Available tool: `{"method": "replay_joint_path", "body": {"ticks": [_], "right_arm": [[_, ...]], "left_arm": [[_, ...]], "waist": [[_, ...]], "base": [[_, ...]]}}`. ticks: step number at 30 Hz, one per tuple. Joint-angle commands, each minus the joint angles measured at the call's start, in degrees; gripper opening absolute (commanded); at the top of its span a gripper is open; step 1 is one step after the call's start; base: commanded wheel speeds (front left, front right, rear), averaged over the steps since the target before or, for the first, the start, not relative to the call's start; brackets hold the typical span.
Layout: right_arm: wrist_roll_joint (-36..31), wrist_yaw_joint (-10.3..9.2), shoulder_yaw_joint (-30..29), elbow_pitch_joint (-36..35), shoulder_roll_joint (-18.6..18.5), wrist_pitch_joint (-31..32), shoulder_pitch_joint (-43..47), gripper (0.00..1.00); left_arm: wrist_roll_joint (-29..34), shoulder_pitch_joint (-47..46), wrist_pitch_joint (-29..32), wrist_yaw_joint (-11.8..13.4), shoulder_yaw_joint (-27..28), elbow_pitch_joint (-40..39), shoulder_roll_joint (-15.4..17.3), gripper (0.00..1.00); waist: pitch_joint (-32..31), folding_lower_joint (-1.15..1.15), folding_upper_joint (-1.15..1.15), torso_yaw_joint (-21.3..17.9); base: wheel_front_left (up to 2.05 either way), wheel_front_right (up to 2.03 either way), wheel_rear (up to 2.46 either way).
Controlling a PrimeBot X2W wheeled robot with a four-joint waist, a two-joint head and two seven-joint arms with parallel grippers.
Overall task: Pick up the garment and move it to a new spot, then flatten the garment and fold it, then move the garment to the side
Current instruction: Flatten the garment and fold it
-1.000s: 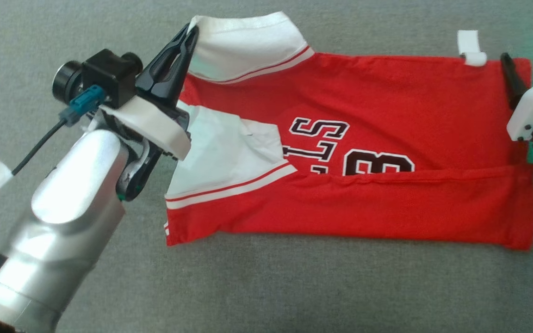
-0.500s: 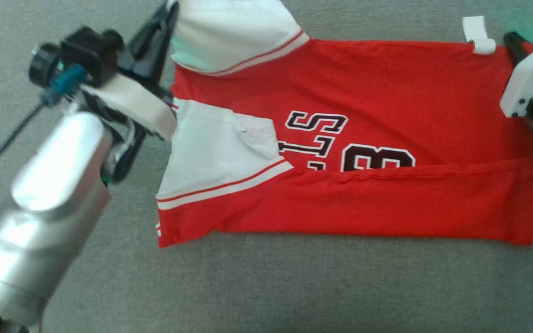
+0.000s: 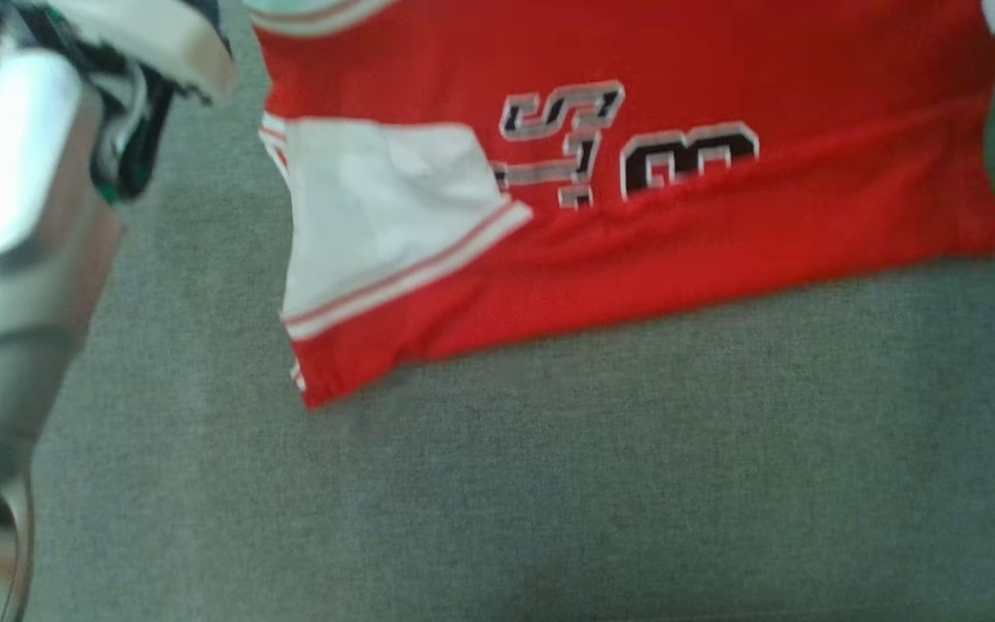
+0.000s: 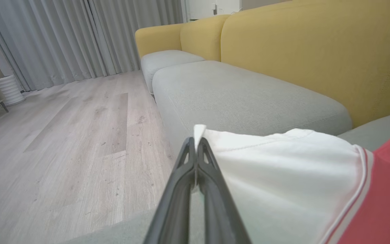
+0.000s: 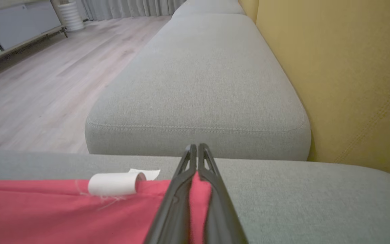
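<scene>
- You have one garment (image 3: 722, 233) to watch: a red sports jersey with white sleeves, red-and-white striped trim, and black lettering outlined in white.
- It lies spread lengthwise on the grey fabric sofa seat (image 3: 549, 501), and its far edge runs off the top of the blurred head view.
- Its near long edge is folded up over the body, and the fold covers the lower part of the lettering.
- You can count two white sleeves: one (image 3: 377, 216) lies flat on the red body at the garment's left end, and the other just shows at the top edge.
- You have two grippers, both closed on cloth.
- The left gripper (image 4: 195, 140) has its fingers pressed together on the corner of the far white sleeve (image 4: 283, 176), which stands up from the tips.
- The right gripper (image 5: 195, 146) has its fingers pinched narrow on the red hem corner (image 5: 200, 193) at the other end.
- One small white rolled label (image 5: 113, 184) sits on that red hem, just beside the right fingers.
- The silver left forearm (image 3: 5, 216) stands at the left of the head view, beside the garment and apart from it.
- Beyond the seat that carries the garment, the left wrist view shows two more grey cushions (image 4: 242, 98), a yellow backrest (image 4: 300, 57), pale wood floor (image 4: 63, 135) and grey curtains (image 4: 63, 37).
</scene>
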Motion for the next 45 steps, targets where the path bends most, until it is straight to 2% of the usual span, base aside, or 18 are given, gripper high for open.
{"method": "replay_joint_path", "body": {"ticks": [1,7,12,19,22,24,27,33,45], "right_arm": [[0.7,-0.04,-0.2,-0.6,0.8,-1.5,-2.7,0.00],[2.4,-0.04,-0.9,3.0,2.1,-4.5,-6.0,0.00],[3.9,-0.04,0.2,5.4,2.3,-6.5,-4.7,0.00],[8.6,-0.04,2.7,7.0,1.1,-5.4,0.5,0.00],[10.1,-0.04,3.9,6.7,0.3,-4.2,2.3,0.00],[11.1,-0.04,5.3,6.3,-0.7,-3.5,4.1,0.00],[12.6,-0.04,7.5,5.7,-2.2,-2.0,6.8,0.00],[15.7,-0.04,12.1,4.3,-5.4,2.5,11.7,0.00],[19.8,-0.04,21.4,-0.6,-10.5,9.4,16.3,0.00]], "left_arm": [[0.5,-4.6,-1.1,-0.4,2.3,0.8,1.8,0.00],[0.9,-9.9,-5.9,-1.2,2.6,7.7,-1.3,0.00],[0.4,-9.7,-8.4,-3.1,1.9,12.0,-3.1,0.00],[-0.5,-4.2,-9.0,-5.1,-1.3,13.1,-3.0,0.00],[-1.4,-2.1,-8.2,-5.4,-2.4,12.5,-2.6,0.00],[-3.3,0.5,-5.5,-5.6,-3.8,11.3,-2.2,0.00],[-7.5,4.5,-1.3,-5.6,-7.3,5.9,-0.4,0.00],[-13.6,10.4,5.5,-5.7,-12.2,-5.2,6.1,0.00],[-21.2,17.2,19.6,-5.7,-17.8,-17.4,14.1,0.00]], "waist": [[0.5,-0.01,0.00,-0.2],[0.5,-0.01,0.00,0.4],[-1.2,-0.01,0.00,0.8],[-4.9,-0.01,0.00,1.3],[-6.0,-0.01,0.00,1.5],[-7.0,-0.01,0.00,1.7],[-8.2,-0.01,0.00,2.0],[-10.1,-0.01,0.00,2.8],[-12.5,-0.01,0.00,2.2]], "base": [[0.00,0.00,0.00],[0.00,0.00,0.00],[0.00,0.00,0.00],[0.00,0.00,0.00],[0.00,0.00,0.00],[0.00,0.00,0.00],[0.00,0.00,0.00],[0.00,0.00,0.00],[0.00,0.00,0.00]]}}
